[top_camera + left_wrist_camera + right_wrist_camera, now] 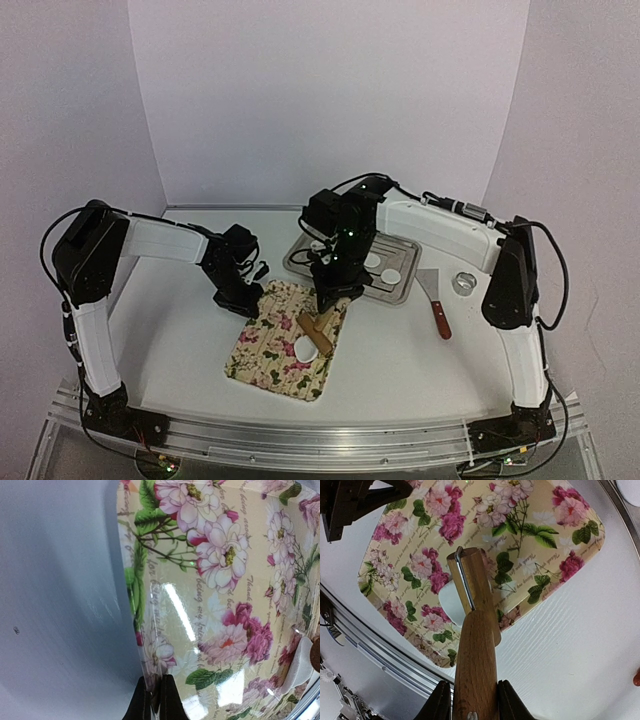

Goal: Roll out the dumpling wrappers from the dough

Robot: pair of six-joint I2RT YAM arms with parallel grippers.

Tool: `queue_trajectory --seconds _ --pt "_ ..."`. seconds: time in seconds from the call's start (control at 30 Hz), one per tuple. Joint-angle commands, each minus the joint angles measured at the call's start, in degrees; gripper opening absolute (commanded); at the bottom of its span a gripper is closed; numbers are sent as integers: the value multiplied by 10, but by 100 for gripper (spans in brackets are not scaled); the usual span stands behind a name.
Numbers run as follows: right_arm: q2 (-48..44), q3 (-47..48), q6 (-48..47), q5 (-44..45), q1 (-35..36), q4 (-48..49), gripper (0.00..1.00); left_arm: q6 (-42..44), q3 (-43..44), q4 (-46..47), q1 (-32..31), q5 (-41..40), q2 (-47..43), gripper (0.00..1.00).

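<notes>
A floral mat (270,345) lies mid-table. On it rests a small white piece of dough (303,350), with the head of a wooden roller (315,332) on its far side. My right gripper (327,298) is shut on the roller's handle (476,670). In the right wrist view the roller head (472,587) covers part of the dough (450,602). My left gripper (156,700) is shut on the mat's left edge (145,645). At least three dumpling wrappers (372,260) (391,275) lie in the metal tray (305,262) behind the mat.
A scraper with a red handle (438,308) lies right of the tray. A metal ring cutter (463,283) sits beyond the scraper. The table's metal front rail (300,435) runs along the near edge, and white walls close in the back and sides.
</notes>
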Motion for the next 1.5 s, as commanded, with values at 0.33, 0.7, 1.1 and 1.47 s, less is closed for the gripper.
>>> queue_trajectory --seconds 0.33,0.7,1.1,1.47 --pt "29 -21 -39 -4 3 -12 0 17 10 -2 1 -23 32 0" --pt "66 -52 -28 26 6 -24 0 12 7 2 1 -23 33 0" --pt "123 -62 -2 25 23 -22 0 10 0 9 1 -18 33 0" --pt "168 -58 23 1 38 -18 0 6 -13 19 1 -8 31 0"
